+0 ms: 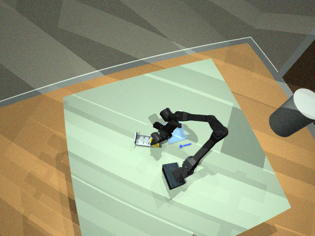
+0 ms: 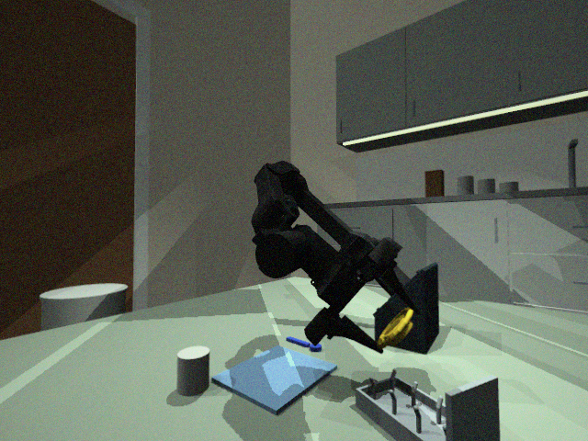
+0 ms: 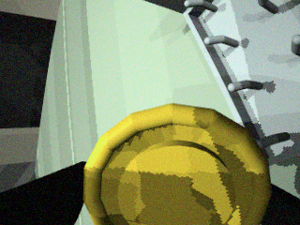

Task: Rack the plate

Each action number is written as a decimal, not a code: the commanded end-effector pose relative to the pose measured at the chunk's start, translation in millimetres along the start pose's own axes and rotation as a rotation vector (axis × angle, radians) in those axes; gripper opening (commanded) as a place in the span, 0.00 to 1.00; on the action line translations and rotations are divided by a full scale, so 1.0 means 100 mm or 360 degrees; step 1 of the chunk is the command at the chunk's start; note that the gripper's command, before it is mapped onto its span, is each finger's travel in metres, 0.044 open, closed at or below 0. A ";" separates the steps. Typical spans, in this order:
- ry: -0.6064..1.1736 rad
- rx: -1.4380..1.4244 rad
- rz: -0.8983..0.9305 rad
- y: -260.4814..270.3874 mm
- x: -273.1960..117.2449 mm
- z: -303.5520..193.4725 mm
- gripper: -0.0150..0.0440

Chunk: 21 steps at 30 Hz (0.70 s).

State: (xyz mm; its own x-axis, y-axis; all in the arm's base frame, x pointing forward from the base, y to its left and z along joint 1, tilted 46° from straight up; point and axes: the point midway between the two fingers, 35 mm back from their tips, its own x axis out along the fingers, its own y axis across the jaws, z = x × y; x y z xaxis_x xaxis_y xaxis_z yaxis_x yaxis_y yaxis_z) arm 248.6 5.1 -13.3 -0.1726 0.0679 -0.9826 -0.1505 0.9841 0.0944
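The yellow plate (image 1: 155, 145) (image 2: 401, 327) (image 3: 164, 187) is held in the air, steeply tilted, its round face filling the lower part of the wrist view. My gripper (image 2: 397, 331) (image 3: 174, 183) is shut on it, one finger at each side of its rim. The grey dish rack (image 1: 143, 140) (image 2: 472, 408) (image 3: 213, 63) stands on the table with several upright pegs and a tall panel at one end. In the top view the plate overlaps the rack's right end; in the exterior view it is above the rack's height. The arm partly hides the plate in the top view.
A light blue square board (image 1: 177, 135) (image 2: 275, 375) lies beside the rack. A blue spoon-like utensil (image 1: 185, 145) (image 2: 301, 343) lies near the board. A small grey cylinder (image 2: 192, 372) stands on the board's far side from the rack. The dark arm base (image 1: 173, 175) (image 2: 417, 308) stands on the table.
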 end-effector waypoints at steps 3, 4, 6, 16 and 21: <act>-0.0114 -0.0185 0.0119 -0.04 0.05 -0.01 0.25; -0.0136 -0.0217 0.0136 -0.05 0.06 -0.01 0.25; -0.0183 -0.0280 0.0168 -0.06 0.07 0.00 0.25; -0.0450 -0.0605 0.0271 -0.15 0.11 0.00 0.25; -0.0601 -0.0769 0.0285 -0.19 0.11 0.00 0.25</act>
State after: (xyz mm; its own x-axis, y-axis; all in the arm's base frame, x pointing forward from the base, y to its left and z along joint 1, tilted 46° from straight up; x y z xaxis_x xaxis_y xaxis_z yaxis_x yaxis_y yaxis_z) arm 251.0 -11.6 -26.0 0.0666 0.3347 -0.9400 -0.5358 0.8067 0.2493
